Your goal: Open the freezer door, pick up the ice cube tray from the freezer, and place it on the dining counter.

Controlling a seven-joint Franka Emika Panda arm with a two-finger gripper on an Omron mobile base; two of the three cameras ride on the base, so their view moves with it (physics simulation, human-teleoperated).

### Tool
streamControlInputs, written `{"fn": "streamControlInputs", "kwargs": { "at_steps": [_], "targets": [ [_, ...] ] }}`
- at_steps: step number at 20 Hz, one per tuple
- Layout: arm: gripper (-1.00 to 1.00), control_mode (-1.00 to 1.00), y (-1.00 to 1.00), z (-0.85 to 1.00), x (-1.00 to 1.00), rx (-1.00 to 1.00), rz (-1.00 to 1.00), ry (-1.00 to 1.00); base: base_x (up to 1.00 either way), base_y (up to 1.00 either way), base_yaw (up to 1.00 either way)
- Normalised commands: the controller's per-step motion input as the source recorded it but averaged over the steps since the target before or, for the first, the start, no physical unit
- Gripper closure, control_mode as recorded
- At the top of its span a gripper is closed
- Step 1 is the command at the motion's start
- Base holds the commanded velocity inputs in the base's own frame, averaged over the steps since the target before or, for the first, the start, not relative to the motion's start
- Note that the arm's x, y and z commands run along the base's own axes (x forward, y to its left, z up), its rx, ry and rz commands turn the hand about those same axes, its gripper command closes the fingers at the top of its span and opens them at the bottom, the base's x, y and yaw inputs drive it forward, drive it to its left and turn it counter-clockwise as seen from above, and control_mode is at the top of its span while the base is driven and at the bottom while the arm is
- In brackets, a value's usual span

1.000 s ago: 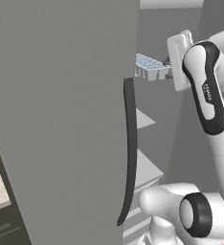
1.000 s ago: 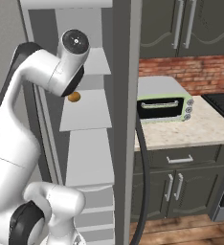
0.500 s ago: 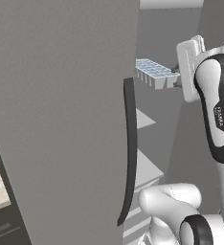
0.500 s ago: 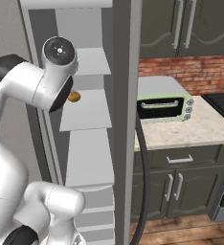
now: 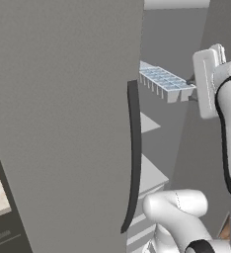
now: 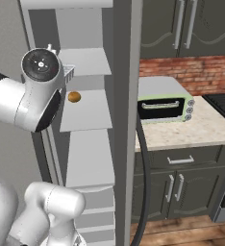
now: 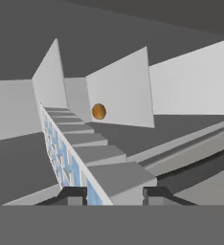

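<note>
We see the ice cube tray (image 5: 166, 83) held in the air in front of the open freezer (image 6: 85, 158), clear of its shelves (image 6: 85, 111). Our end effector (image 7: 115, 195) is clamped on the tray's near end, one finger on each side. A small orange object (image 6: 74, 97) rests on a shelf. The freezer door (image 5: 63, 123) stands swung open at left.

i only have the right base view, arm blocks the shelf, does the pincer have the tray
Observer: Yes. In the hand view the pincer is closed on the end of the ice cube tray.
Operator: is it off the shelf
Observer: The left base view shows the ice cube tray held in the air, beside the freezer door.
Operator: anything else in there
Observer: A small brown round item sits on a shelf beyond the tray.
</note>
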Motion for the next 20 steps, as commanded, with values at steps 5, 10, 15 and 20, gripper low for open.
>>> {"fn": "streamControlInputs", "kwargs": {
  "at_steps": [5,10,15,20],
  "targets": [
    [1.0,-1.0,0.0,0.0,-0.56,0.0,0.0,0.0,0.0,0.0,0.0],
    [1.0,-1.0,0.0,0.0,-0.5,0.0,0.0,0.0,0.0,0.0,0.0],
    [1.0,-1.0,0.0,0.0,-0.42,0.0,0.0,0.0,0.0,0.0,0.0],
    [1.0,-1.0,0.0,0.0,-0.32,0.0,0.0,0.0,0.0,0.0,0.0]
  ]
}}
